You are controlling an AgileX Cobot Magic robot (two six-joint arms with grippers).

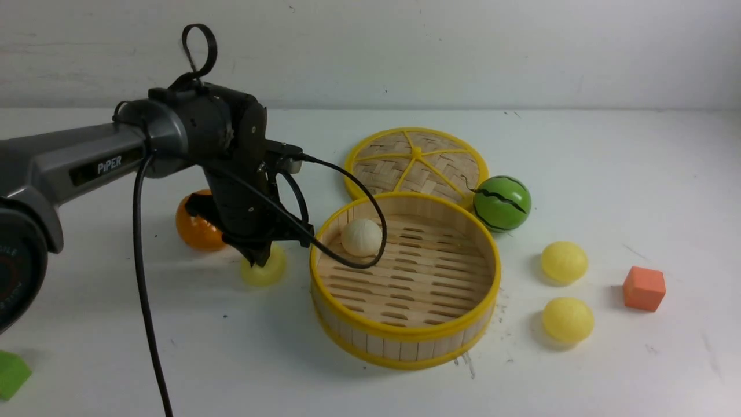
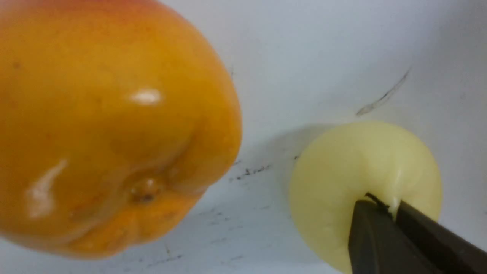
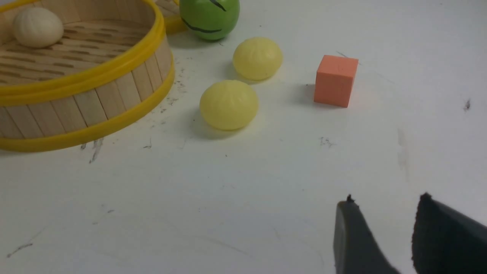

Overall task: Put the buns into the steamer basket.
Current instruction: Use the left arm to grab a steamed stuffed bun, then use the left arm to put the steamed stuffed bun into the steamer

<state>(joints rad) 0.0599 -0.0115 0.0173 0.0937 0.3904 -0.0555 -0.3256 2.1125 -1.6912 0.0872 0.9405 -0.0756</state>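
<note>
My left fingers (image 2: 369,236) pinch shut on the crown of the yellow bun (image 2: 342,171), nine o'clock of the steamer basket (image 1: 399,347). It looks soft and light. My right fingers (image 3: 354,239) gape, empty.

You have one pale yellow bun (image 1: 273,273), a second pale yellow bun (image 1: 564,262), a third pale yellow bun (image 1: 567,319) and one off-white bun (image 1: 361,237), four in all. Your list also carries one steamer basket (image 1: 405,335), one woven lid (image 1: 417,159), one orange (image 1: 195,231), one green striped ball (image 1: 501,203), one orange cube (image 1: 644,288) and one green block (image 1: 10,373).
</note>
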